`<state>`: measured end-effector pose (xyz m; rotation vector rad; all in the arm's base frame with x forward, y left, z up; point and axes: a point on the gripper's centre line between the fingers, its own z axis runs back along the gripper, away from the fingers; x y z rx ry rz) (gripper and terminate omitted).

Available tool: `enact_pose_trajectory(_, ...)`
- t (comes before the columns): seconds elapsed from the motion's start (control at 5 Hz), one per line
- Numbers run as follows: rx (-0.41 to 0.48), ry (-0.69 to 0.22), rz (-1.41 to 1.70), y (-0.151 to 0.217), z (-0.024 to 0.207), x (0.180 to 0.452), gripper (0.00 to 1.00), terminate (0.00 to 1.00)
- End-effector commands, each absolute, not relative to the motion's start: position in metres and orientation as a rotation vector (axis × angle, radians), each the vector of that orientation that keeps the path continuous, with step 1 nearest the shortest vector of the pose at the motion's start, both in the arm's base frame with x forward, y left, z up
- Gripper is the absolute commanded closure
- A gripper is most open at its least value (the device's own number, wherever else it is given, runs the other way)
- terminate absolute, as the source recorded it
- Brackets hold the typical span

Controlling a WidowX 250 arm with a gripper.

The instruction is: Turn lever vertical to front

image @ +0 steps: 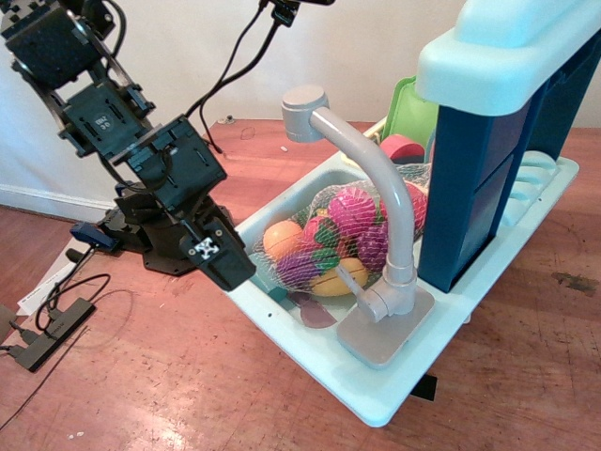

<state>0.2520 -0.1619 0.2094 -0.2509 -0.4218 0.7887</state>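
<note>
The black gripper [228, 271] is hanging left of centre, its opening impossible to tell. The lever [368, 303] is jutting sideways at lower centre; approaching carelessly risks snagging the netted fruit [333, 240].

Soft, even daylight is filling the scene, with nothing looking dim. The white wall [376, 56] is glaring slightly, close to washing out. The red floor [169, 376] is catching a dull sheen. Shadows are lying faint and short under the sink tray [394, 404]. Focus is holding fairly sharp, though fine detail is looking grainy.
</note>
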Motion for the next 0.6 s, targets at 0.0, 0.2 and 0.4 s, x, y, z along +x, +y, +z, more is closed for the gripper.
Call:
enact_pose_trajectory(0.0,-0.294,-0.443,0.801,-0.1626,0.2224,0.2531,0.0,0.0)
enact_pose_trajectory(0.2,-0.294,-0.443,0.801,-0.1626,0.2224,0.2531,0.0,0.0)
enact_pose_trajectory(0.4,-0.294,-0.443,0.801,-0.1626,0.2224,0.2531,0.0,1.0)
